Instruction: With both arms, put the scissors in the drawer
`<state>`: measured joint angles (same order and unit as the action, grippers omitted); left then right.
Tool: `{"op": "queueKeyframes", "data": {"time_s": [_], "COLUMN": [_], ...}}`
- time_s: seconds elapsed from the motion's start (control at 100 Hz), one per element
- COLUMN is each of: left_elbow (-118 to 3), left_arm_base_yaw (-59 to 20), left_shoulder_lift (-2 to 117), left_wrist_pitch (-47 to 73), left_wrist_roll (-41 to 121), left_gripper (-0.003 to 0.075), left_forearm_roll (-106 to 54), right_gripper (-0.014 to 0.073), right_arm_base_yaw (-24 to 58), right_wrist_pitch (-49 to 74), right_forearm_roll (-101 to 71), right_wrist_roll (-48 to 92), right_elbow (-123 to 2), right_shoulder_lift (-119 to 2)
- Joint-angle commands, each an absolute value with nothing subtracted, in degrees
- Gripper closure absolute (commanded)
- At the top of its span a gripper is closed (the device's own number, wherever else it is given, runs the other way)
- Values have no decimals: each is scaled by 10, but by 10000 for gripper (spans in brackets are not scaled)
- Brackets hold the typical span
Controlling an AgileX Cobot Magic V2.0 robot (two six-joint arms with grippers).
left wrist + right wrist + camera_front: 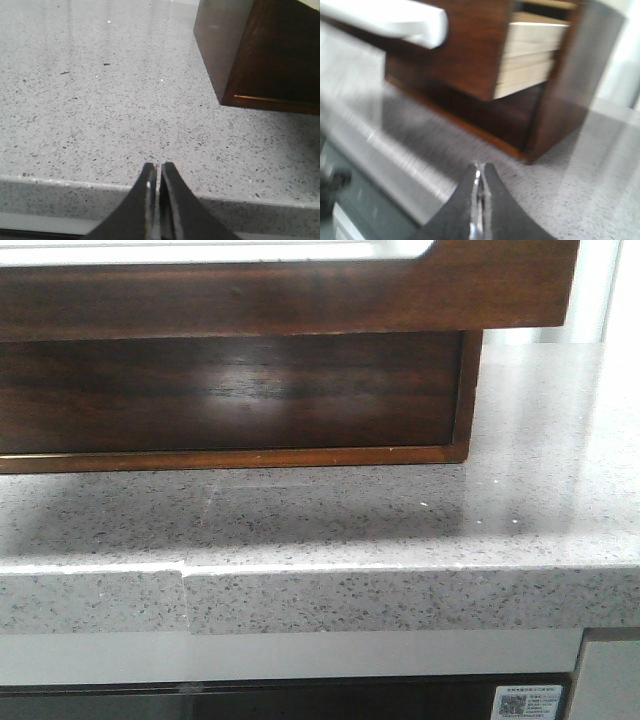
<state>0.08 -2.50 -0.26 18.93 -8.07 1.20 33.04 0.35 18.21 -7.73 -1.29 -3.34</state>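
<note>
The dark brown drawer [280,295] stands pulled out of its wooden frame [466,390] and overhangs the grey speckled counter [540,490]. In the right wrist view the drawer's front [470,50] and its pale wood side [530,55] show, slid out of the frame [570,85]. My right gripper [480,166] is shut and empty, above the counter's front edge, short of the frame's corner. My left gripper [159,165] is shut and empty over the counter's front edge, beside the frame's other corner [265,55]. The scissors are out of view. Neither gripper shows in the front view.
A blurred white shape [395,20] lies across the top of the drawer's front in the right wrist view. The counter's front lip [400,600] has a seam [183,585]. Below it is a dark panel with a label [527,702].
</note>
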Motion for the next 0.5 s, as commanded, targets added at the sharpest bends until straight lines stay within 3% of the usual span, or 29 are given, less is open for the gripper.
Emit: {"op": "queueKeyframes", "data": {"time_s": [0.0,0.19,0.38,0.49], "left_elbow": [13,13,13,13], "left_arm_base_yaw": [-24,-24,-24,-24], "left_shoulder_lift": [-19,-19,-19,-19], "left_wrist_pitch": [157,157,157,157], "left_wrist_roll": [-81,-81,-81,-81], "left_gripper": [742,742,742,742], "left_forearm_roll": [12,12,12,12], "right_gripper": [656,656,656,656], "right_arm_base_yaw": [280,139,44,16], "right_wrist_pitch": [-114,-229,-195,-99], "right_forearm_roll": [201,153,116,116], "right_wrist_roll": [-126,-127,-127,-125], "right_elbow": [-9,23,23,23], "right_shoulder_lift": [-43,-43,-43,-30]}}
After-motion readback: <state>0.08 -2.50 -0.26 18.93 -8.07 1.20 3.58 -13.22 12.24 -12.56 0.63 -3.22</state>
